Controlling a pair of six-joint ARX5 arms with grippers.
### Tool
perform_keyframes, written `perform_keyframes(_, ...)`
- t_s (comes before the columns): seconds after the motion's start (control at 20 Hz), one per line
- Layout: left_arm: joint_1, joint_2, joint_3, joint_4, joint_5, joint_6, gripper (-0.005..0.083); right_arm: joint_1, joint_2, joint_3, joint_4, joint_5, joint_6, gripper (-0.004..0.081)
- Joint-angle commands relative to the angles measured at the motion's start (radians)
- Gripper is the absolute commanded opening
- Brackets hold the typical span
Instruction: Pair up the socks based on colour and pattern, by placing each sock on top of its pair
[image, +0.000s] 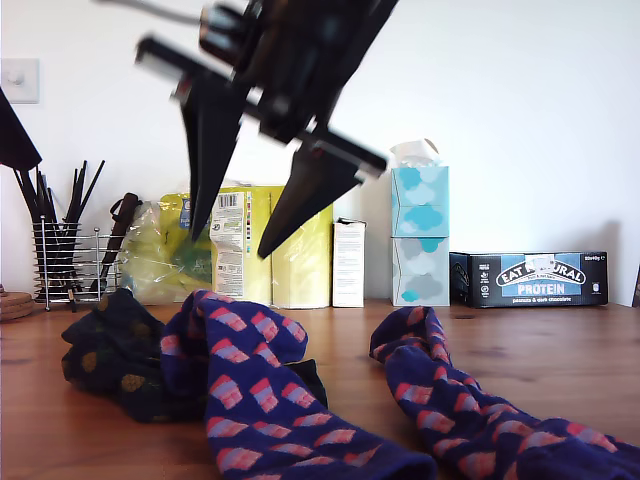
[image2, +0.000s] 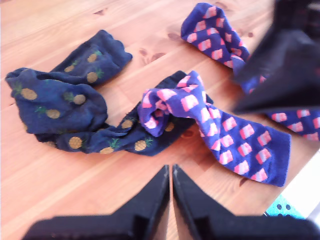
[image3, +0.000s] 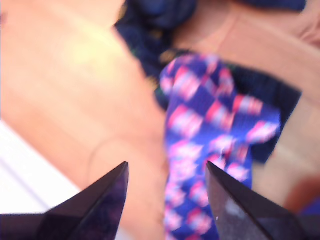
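My second gripper hovered, fingers apart, above a blue-purple sock; my first gripper had fingers together, empty.

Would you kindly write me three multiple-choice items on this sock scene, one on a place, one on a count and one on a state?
1. The middle block-motif sock lies:
A) partly over a pineapple sock
B) apart from every other sock
C) hanging from a claw

2. Block-motif socks in view:
A) one
B) two
C) four

3. My second claw is:
A) shut on a sock
B) open and empty
C) shut and empty

Answers:
1 A, the first wrist view shows it overlapping the navy sock.
2 B, the other block-motif sock lies apart on the wood, which makes two.
3 B, its fingers stand spread above the sock and grip nothing.
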Motion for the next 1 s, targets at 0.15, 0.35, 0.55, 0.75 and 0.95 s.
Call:
perform_keyframes(0.15, 0.005, -0.011, 0.01, -0.002, -0.008, -0.001, -0.002, 0.036, 0.154, 0.117, -0.106, 0.051, -0.001, 0.0462)
perform_keyframes(0.35, 0.006, -0.011, 0.01, -0.011, -0.009, 0.006, -0.002, 0.05, 0.218, 0.148, -0.137, 0.083, 0.0, 0.0459)
perform_keyframes(0.55, 0.006, -0.011, 0.01, -0.016, -0.009, 0.007, -0.002, 0.05, 0.251, 0.148, -0.162, 0.128, -0.001, 0.0392)
perform_keyframes(0.75, 0.006, -0.011, 0.01, -0.022, -0.009, 0.013, -0.002, 0.048, 0.251, 0.153, -0.146, 0.153, -0.065, -0.0005)
perform_keyframes(0.95, 0.006, -0.011, 0.01, -0.02, -0.009, 0.014, -0.002, 0.031, 0.25, 0.208, -0.24, 0.159, -0.082, -0.0014)
